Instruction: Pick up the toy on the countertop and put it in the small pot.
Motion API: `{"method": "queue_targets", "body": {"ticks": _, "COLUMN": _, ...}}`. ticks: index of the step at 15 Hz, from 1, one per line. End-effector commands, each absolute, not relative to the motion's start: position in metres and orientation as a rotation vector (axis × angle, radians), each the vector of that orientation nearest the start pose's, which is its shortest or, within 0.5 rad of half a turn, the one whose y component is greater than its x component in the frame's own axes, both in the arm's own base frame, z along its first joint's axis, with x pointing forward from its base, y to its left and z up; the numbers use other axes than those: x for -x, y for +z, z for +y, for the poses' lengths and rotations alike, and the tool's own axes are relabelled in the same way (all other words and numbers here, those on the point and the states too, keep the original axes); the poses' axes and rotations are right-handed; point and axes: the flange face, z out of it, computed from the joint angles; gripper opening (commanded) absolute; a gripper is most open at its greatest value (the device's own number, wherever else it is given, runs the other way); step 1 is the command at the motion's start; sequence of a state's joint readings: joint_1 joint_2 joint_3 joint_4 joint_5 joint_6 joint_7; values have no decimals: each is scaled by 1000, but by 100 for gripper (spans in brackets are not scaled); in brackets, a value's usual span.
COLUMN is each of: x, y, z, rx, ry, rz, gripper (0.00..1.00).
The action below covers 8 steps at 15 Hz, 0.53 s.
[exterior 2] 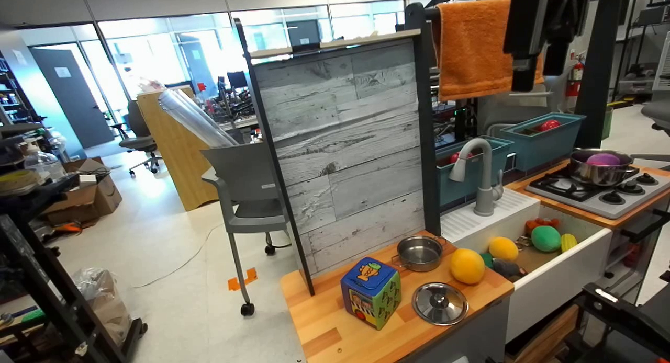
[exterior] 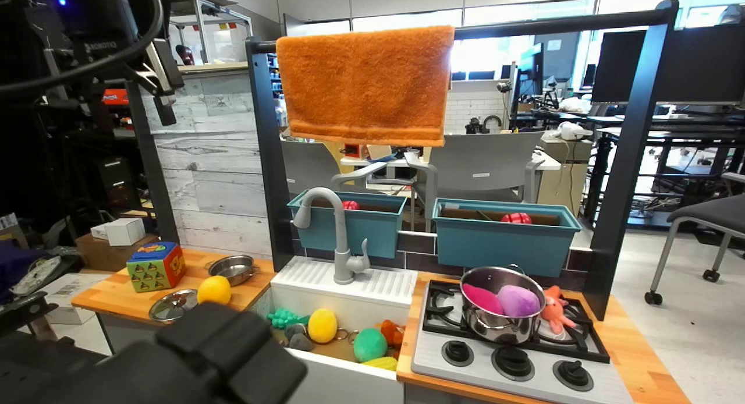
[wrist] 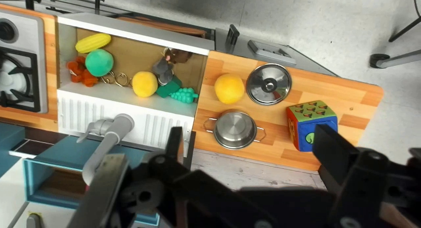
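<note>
The toy (exterior: 214, 290), rounded and yellow-orange, sits on the wooden countertop near the sink edge. It also shows in an exterior view (exterior 2: 467, 266) and in the wrist view (wrist: 229, 88). The small pot (exterior: 231, 269) is shallow, silvery metal with two wire handles. It stands open and empty beside the toy, also in an exterior view (exterior 2: 419, 254) and in the wrist view (wrist: 235, 129). My gripper (wrist: 249, 136) is open and holds nothing, high above the countertop. It shows in both exterior views (exterior: 165, 104) (exterior 2: 538, 75), well apart from toy and pot.
A metal lid (wrist: 269, 84) and a multicoloured cube (wrist: 310, 124) lie on the same countertop. The sink (exterior 2: 562, 279) holds several toys, including another yellow ball (wrist: 144, 84). A grey faucet (exterior: 340, 241), a rack with an orange towel (exterior: 366, 87) and a larger pot (exterior: 503, 325) stand nearby.
</note>
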<state>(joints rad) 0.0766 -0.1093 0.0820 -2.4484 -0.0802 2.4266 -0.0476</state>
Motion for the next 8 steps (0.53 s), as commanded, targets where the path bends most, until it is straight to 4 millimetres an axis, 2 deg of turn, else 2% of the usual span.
{"method": "queue_targets", "body": {"ticks": 1, "x": -491, "y": 327, "z": 97, "rx": 3150, "ry": -200, "rz": -411, "gripper": 100}}
{"method": "queue_targets", "body": {"ticks": 8, "x": -512, "y": 265, "z": 99, "rx": 3133, "ry": -222, "rz": -398, "gripper": 100}}
